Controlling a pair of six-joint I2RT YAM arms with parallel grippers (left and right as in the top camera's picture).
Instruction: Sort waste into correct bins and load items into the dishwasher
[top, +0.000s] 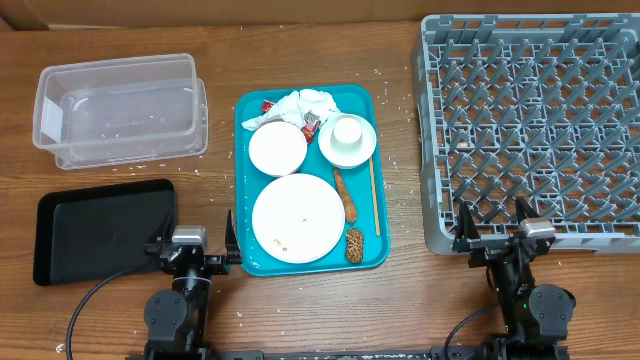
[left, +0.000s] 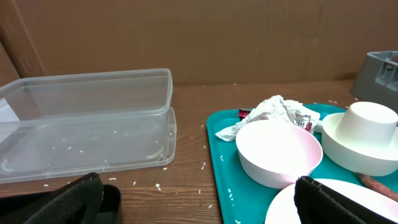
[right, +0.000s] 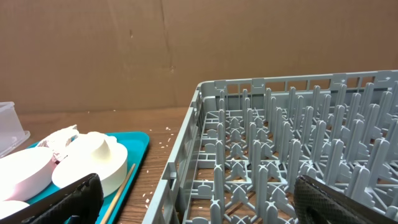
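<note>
Teal tray (top: 243, 190): set on the table (top: 400, 300), centre; large plate (top: 297, 218), cup (top: 347, 133), napkin (top: 305, 103) and stick (top: 375, 195) are carried on it
Clear tub (top: 120, 105): placed at left, black tray (top: 100, 230) nearer the arms
Grey rack (top: 530, 130): placed at right
Left jaws: spread open
Right jaws: spread open

We see two matte-black arms, at 7 and 5 o'clock in the overhead view. Left gripper (top: 196, 243) and right gripper (top: 494, 230): black, two tapered fingers each, w/ a small silver-grey block (top: 188, 236) on top. Round black joint housings (top: 172, 312) sit below. A thin black cable (top: 92, 303) curves off each arm. Wrist views: fingertips (left: 68, 202) dark, finely textured.
</note>
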